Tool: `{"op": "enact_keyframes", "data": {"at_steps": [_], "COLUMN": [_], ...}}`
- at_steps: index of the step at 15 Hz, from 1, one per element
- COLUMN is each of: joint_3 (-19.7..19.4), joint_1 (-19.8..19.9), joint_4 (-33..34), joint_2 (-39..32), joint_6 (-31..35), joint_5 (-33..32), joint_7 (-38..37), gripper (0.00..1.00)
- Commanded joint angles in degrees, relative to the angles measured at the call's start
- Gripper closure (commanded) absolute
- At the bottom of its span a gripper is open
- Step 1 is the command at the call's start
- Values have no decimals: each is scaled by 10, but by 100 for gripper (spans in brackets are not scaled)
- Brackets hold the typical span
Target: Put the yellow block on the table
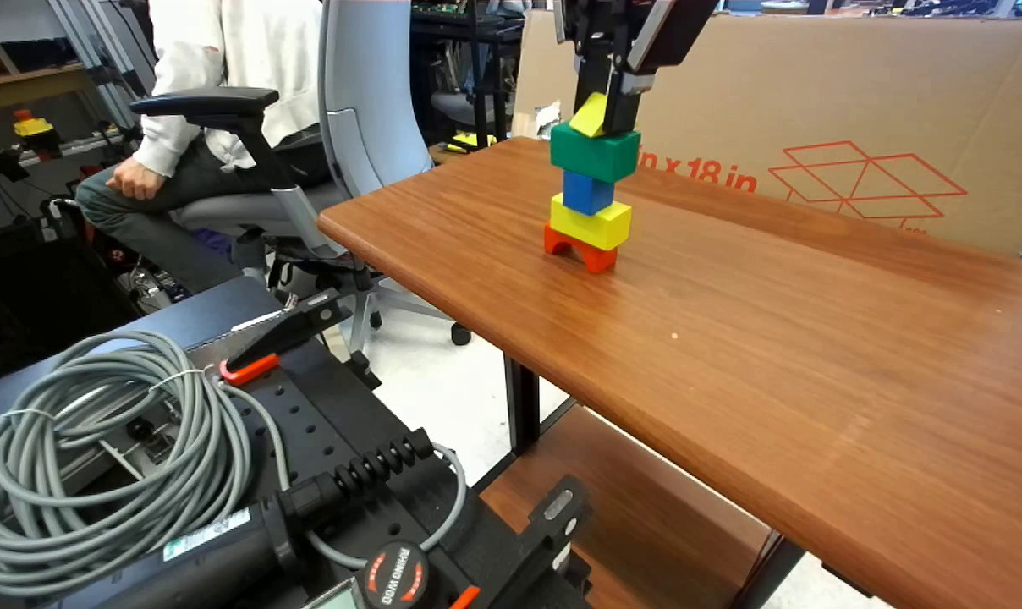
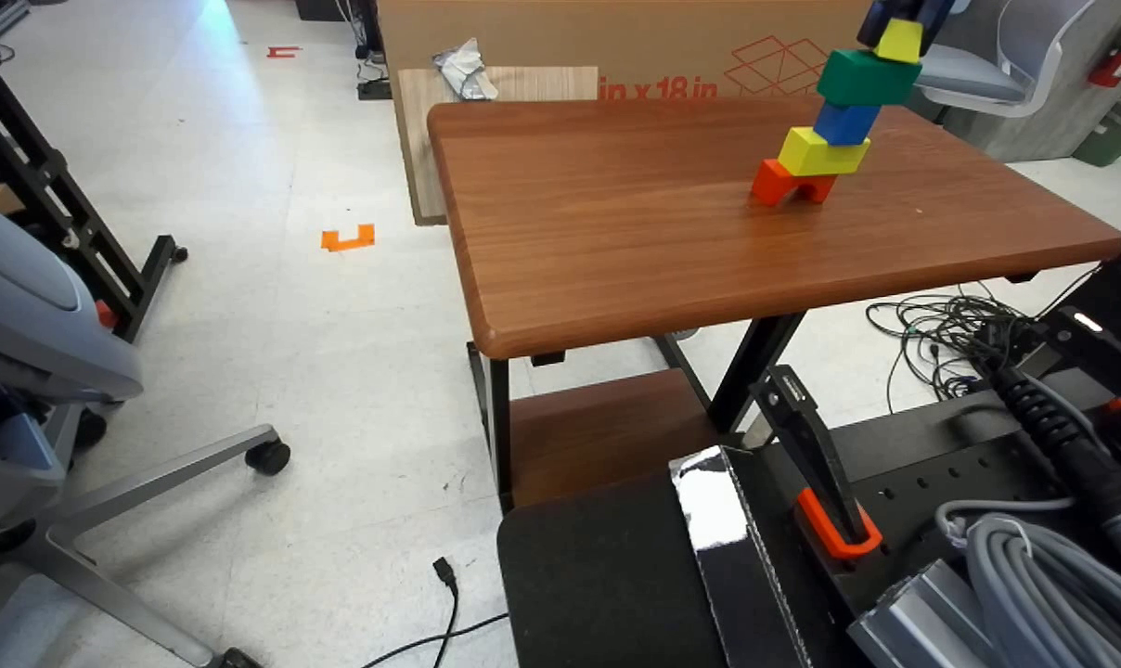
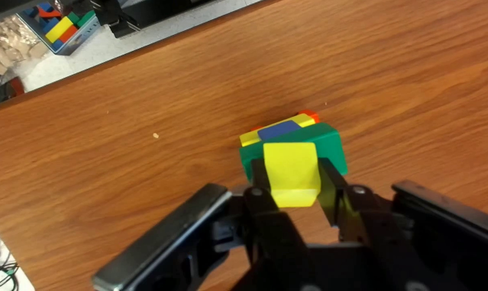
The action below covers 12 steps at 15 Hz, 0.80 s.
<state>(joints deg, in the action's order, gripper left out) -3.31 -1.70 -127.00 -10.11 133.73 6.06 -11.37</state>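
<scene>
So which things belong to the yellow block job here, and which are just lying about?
Part of the job:
gripper
yellow block in its grip
table

Just around:
green block, blue block, lower yellow block and red arch, stacked
cardboard box
office chair
coiled gray cable

Brightly lit, pale glare on floor (image 2: 245, 278), claw (image 3: 292, 171) slightly blurred

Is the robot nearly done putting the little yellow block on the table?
Not yet. Done: the pincer looks clamped on the little yellow block. In hand: that block, just over the green block, perhaps touching. Left to do: moving it aside and setting it on the table.
</scene>
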Motion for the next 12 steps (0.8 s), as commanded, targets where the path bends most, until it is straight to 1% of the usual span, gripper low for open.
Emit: {"op": "enact_keyframes", "data": {"at_steps": [1, 4, 5, 8, 12], "joint_3": [5, 2, -1, -12, -27], "joint_1": [7, 16, 19, 25, 33], "joint_4": [8, 15, 20, 44, 91], "joint_2": [5, 14, 14, -3, -63], "joint_6": [-8, -13, -15, -16, -21], "joint_5": [-6, 5, 0, -40, -93], "joint_7": [-6, 5, 3, -6, -14], "gripper": [92, 92, 92, 92, 92]}}
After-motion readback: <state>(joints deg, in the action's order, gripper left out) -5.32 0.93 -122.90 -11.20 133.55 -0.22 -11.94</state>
